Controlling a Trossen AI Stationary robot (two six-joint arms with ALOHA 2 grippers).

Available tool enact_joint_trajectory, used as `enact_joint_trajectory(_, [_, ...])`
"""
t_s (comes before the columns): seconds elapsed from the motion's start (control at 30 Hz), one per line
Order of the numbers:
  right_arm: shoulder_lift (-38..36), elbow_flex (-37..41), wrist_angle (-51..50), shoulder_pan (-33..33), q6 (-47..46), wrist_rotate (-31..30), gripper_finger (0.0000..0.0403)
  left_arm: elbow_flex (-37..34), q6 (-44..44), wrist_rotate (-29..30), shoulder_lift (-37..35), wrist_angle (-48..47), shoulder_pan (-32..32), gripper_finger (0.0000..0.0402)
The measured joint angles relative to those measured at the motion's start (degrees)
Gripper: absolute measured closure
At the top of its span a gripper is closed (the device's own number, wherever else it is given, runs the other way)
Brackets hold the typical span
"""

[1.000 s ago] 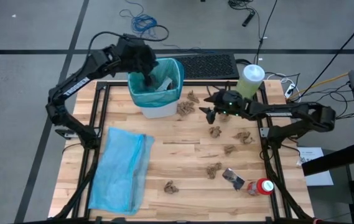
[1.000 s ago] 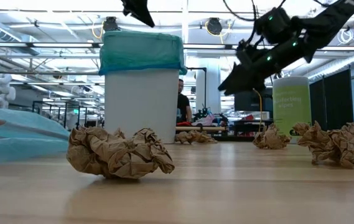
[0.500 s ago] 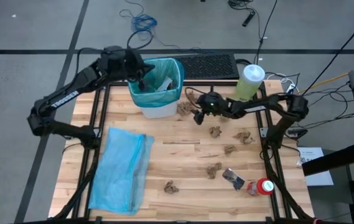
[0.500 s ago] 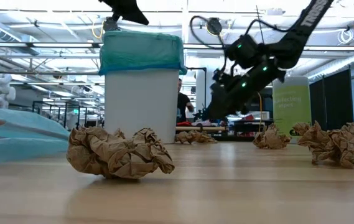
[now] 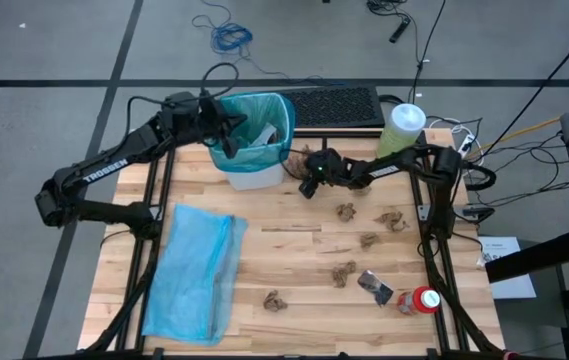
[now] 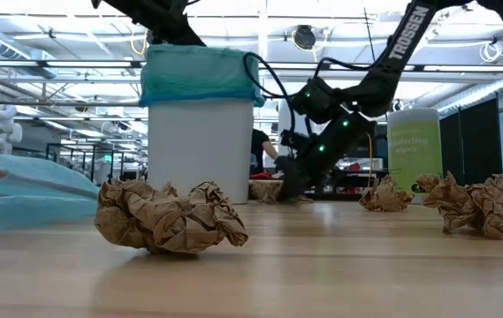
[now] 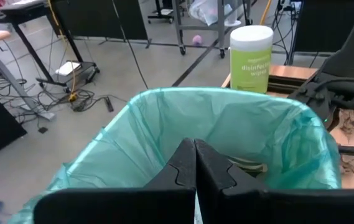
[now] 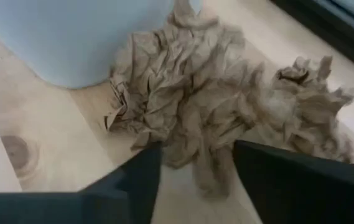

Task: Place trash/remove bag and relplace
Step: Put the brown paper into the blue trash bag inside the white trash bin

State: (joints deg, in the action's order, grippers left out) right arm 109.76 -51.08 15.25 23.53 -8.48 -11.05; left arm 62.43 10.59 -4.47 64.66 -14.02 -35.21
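A white bin [image 5: 256,176] lined with the teal-green bag [image 5: 264,112] stands at the far left of the table. My left gripper [image 5: 227,140] hovers shut over the bag's left rim [image 7: 102,143], holding nothing. Just right of the bin lie two brown paper wads [image 5: 297,173]. My right gripper [image 8: 195,171] is open and slants down over the nearer wad [image 8: 189,99], one finger on each side of its lower end. More trash wads [image 5: 345,211] are scattered on the right half. My right gripper's fingers [image 8: 142,171] stand on either side of the wad's lower end [image 8: 195,149], coming down at a slant from the table's right. The wad rests on the table. I cannot tell whether the fingers touch the paper.
A pale blue bag [image 5: 194,270] lies flat at the near left. A green white-lidded canister [image 5: 402,128] stands at the far right, with a keyboard [image 5: 334,105] behind the table. A silvery wrapper [image 5: 374,286] and a red-and-white object [image 5: 424,299] lie near right.
My right gripper has swung down and toward the table's left, from above the right-hand wads to the wad beside the bin. My left gripper has drawn back from over the bin's inside toward its left rim, sinking and levelling out.
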Motion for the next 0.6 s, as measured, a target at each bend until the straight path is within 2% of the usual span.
enact_joint_trajectory(0.2, [0.3, -0.12, -0.67, -0.27, -1.11, 0.29, 0.0376, -0.06, -0.24, 0.02, -0.02, 0.18, -0.01, 0.0401])
enact_joint_trajectory(0.23, [0.3, -0.14, -0.94, -0.48, -1.13, 0.27, 0.0389, -0.06, -0.26, 0.02, -0.02, 0.14, -0.01, 0.0401])
enact_joint_trajectory(0.37, [-0.2, -0.31, -3.37, -1.51, -1.86, 0.27, 0.0391, -0.06, -0.3, 0.04, -0.19, 0.11, -0.04, 0.0401])
enact_joint_trajectory(0.6, [-5.8, -0.05, -14.9, -3.97, -2.02, 1.36, 0.04, -0.06, 0.02, 0.07, -1.05, 2.44, -0.03, 0.0401])
